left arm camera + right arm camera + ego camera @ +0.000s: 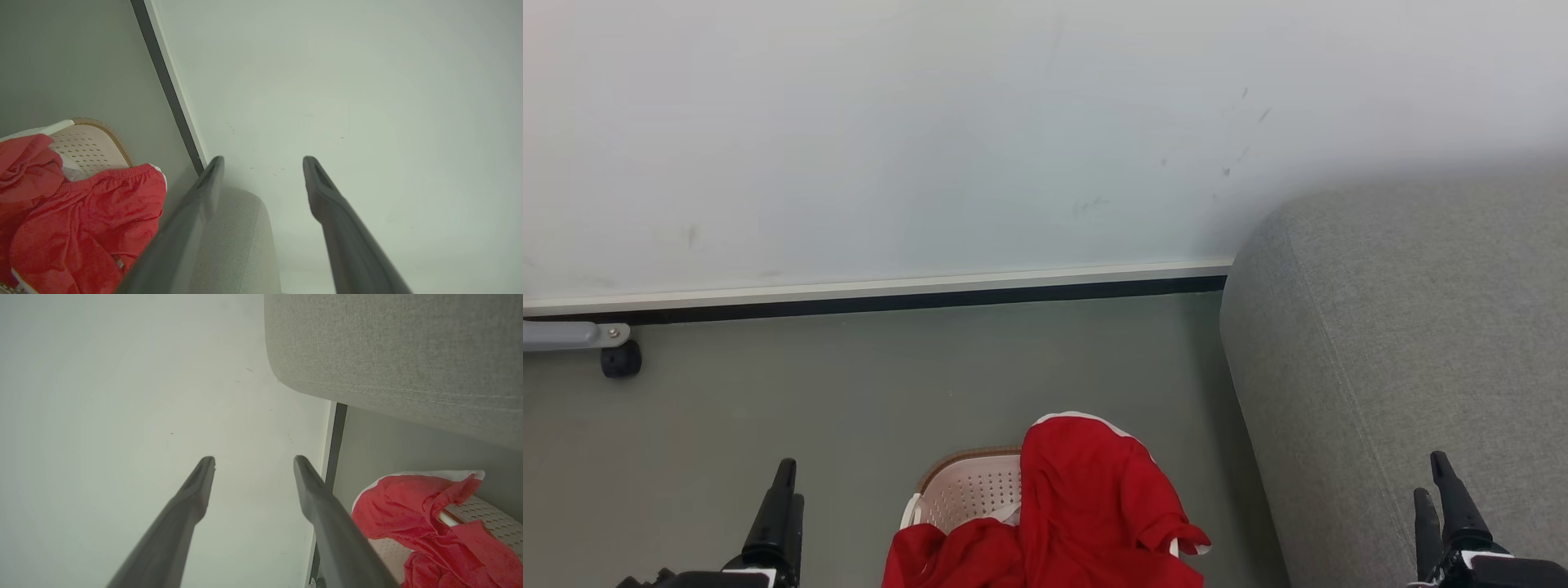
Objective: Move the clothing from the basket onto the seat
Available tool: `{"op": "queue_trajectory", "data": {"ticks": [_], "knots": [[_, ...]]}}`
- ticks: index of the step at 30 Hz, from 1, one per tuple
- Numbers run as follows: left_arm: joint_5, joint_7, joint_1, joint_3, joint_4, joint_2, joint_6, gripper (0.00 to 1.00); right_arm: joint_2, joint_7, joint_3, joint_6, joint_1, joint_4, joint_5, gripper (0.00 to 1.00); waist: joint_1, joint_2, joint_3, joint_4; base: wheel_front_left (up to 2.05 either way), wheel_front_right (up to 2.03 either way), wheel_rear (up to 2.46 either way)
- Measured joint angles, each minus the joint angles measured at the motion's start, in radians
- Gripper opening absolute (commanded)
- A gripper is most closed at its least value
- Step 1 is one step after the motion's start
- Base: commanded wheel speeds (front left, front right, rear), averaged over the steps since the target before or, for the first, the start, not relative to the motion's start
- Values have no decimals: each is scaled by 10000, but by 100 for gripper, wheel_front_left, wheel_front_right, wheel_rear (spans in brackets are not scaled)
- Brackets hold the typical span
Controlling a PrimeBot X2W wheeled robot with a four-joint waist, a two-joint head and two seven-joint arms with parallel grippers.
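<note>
Grey woven upholstery of the seat [1405,343] fills my right side, with no garment on the part I can see. Just beside it on the floor stands the basket [968,490], with the clothing [1094,506] heaped inside and spilling over the rim nearest the seat. My left gripper [264,160] and right gripper [254,458] both hang spread and empty, flanking the basket, clear of the fabric. My worry is that pinching one loose fold could snag the fabric on the rim and tip the basket.
</note>
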Motion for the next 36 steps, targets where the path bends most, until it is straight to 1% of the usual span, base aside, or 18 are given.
{"op": "queue_trajectory", "data": {"ticks": [4,9,14,23,32,36], "knots": [[270,-132,0,-165,-2,0,44,100,-127,-184,165,0,21,-132,-529,100,0,0,34,-9,0,0,0],[821,-322,-4,-320,-6,6,182,100,-493,-403,458,-6,79,-290,-1294,100,0,0,80,-27,0,0,0],[1651,-479,-22,-527,-12,29,437,100,-832,-573,802,-173,138,-431,-2282,100,0,0,112,-37,0,0,0],[3022,-803,-36,-945,-36,182,708,100,-1193,-918,1344,-341,165,-571,-3747,100,0,0,128,-90,0,0,0],[4311,-1156,-37,-1290,-59,357,959,100,-1544,-1262,1850,-412,164,-671,-5030,100,0,0,97,-192,0,0,0],[4629,-1244,-35,-1398,-71,405,1009,100,-1636,-1358,1979,-443,163,-694,-5400,100,0,0,77,-236,0,0,0]]}}
